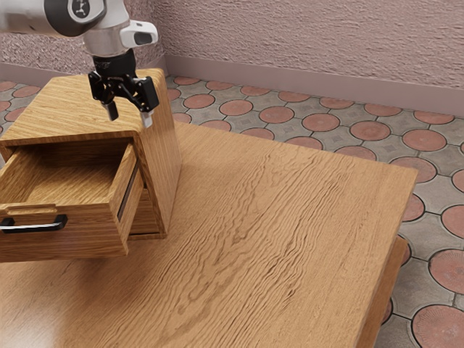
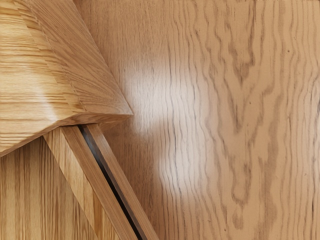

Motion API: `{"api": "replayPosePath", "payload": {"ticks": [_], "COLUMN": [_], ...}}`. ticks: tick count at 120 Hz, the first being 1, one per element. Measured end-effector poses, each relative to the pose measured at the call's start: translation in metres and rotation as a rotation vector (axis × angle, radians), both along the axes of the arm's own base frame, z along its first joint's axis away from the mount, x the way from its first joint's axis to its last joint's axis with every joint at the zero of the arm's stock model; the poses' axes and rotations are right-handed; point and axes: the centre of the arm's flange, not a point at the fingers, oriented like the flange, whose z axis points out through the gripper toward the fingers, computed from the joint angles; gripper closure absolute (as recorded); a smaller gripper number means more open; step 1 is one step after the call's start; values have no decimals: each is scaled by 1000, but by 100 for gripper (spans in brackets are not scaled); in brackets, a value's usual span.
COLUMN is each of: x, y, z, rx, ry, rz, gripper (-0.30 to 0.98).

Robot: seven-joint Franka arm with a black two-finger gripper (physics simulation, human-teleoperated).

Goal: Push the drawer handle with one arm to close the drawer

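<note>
Black two-finger gripper (image 1: 130, 117) was beside the top of a pale-brown wooden cabinet (image 1: 58, 109), apart from the drawer handle

In the exterior view, the glossy black bar handle (image 1: 32, 227) lay lower than the gripper, well apart from it and nearer the camera. It was on the front of a brown wooden drawer (image 1: 65, 245) that stood pulled out of the cabinet. The gripper's two fingers (image 1: 147, 119) were spread wide. In the wrist view, one side wall of the drawer, with a dark strip along it, ran out from beneath the cabinet top.

There was one gripper, one cabinet, one pulled-out drawer, one handle and one brown wood-grain table (image 1: 254, 217).

The exterior view's left edge cut off part of the drawer front. The cabinet's lower front was mostly hidden behind the drawer. The fingertips' height above the cabinet top was hard to judge.
</note>
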Motion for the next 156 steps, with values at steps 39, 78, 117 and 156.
{"api": "replayPosePath", "payload": {"ticks": [39, 78, 117, 156], "x": [44, -42, -253, -262], "y": [30, 30, -26, -24], "z": [46, 164, -4, -101], "rx": [24, -61, 49, 65], "ry": [8, -148, -23, -44], "rz": [114, 177, 588, 797], "gripper": [0, 0, 1, 57]}}
